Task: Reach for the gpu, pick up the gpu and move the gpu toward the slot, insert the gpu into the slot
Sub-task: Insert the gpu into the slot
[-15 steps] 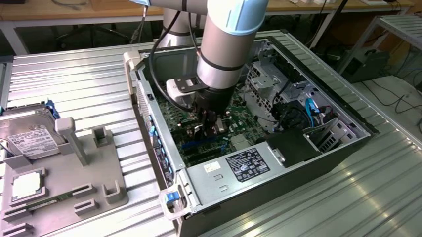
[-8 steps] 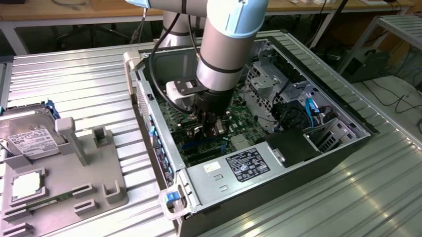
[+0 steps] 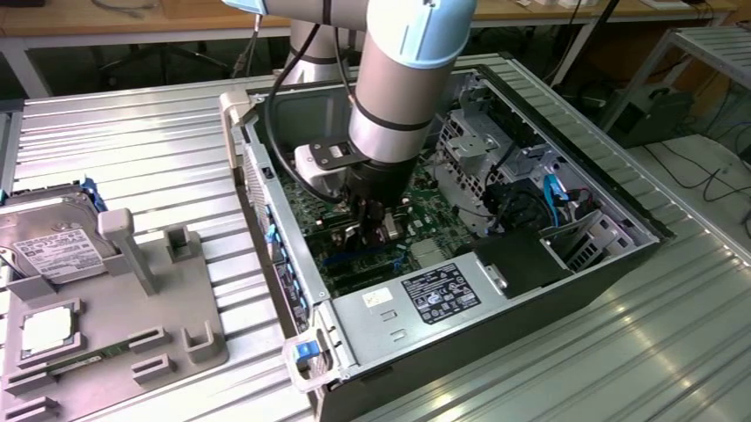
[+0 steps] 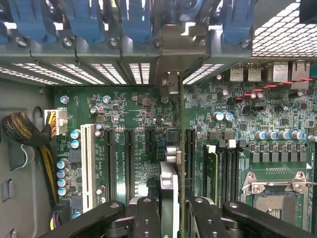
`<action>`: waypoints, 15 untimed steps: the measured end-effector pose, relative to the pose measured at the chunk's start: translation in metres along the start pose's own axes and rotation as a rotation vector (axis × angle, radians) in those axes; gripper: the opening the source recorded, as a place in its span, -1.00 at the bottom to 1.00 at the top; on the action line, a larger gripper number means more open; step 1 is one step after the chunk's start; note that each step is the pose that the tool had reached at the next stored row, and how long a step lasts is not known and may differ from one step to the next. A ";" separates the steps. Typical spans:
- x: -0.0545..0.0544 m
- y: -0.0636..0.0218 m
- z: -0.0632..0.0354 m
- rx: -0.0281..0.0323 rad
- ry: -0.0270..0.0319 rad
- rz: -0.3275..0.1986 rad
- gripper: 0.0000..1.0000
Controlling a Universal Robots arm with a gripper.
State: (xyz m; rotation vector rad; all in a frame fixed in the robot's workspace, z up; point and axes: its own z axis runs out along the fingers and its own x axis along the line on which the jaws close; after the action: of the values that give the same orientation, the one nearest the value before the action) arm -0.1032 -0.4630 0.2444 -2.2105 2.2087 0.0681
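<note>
- The black gripper (image 4: 171, 218) of the grey and pale-blue arm (image 3: 405, 79) is lowered inside the open black and silver computer case (image 3: 610, 246), over the green motherboard (image 4: 129, 114).
- Its fingers (image 4: 147, 218) are closed on the thin dark circuit card with a silver metal bracket, the gpu (image 4: 180, 129). The wrist view shows the card edge-on, running from between the fingers to the case's rear wall.
- The card's bracket (image 4: 171, 54) stands against the rear slot openings, below a row of blue plastic retainer clips (image 4: 133, 20).
- The gpu stands among the long black expansion slots (image 4: 128, 158), just beside a shorter black slot (image 4: 148, 141). Whether its edge is seated I cannot tell.
- Risk: a card tilted or offset sideways would, in my judgement, land on a slot wall rather than in the channel, straining the contacts or the board.
- Risk: the bracket could catch on the rear frame and hold one end high.
- Risk: a braided black and yellow cable bundle (image 4: 22, 131) and a red wire (image 4: 277, 85) lie on the board, well apart from the card; neither looks likely to snag.
- Writing: a white label on the silver power supply box (image 3: 441, 294) and another on the silver hard drive (image 3: 53, 242), lying on the grey fixture tray (image 3: 176, 338) outside the case, are both unreadable; the board's print is illegible.
</note>
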 end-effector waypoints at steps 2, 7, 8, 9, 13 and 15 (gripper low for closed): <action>0.000 0.0008 0.0000 -0.0001 0.0001 0.000 -0.44; 0.000 0.0011 -0.0001 -0.0004 0.0004 0.000 -0.44; 0.000 0.0011 0.0001 -0.0006 0.0005 0.000 -0.44; 0.000 0.0012 0.0009 -0.0008 0.0007 0.000 -0.44; 0.000 0.0010 0.0033 -0.0007 0.0005 0.000 -0.44; 0.000 0.0010 0.0033 -0.0007 0.0005 0.000 -0.44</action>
State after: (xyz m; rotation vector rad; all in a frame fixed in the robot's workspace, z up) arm -0.1043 -0.4630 0.2411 -2.2109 2.2095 0.0683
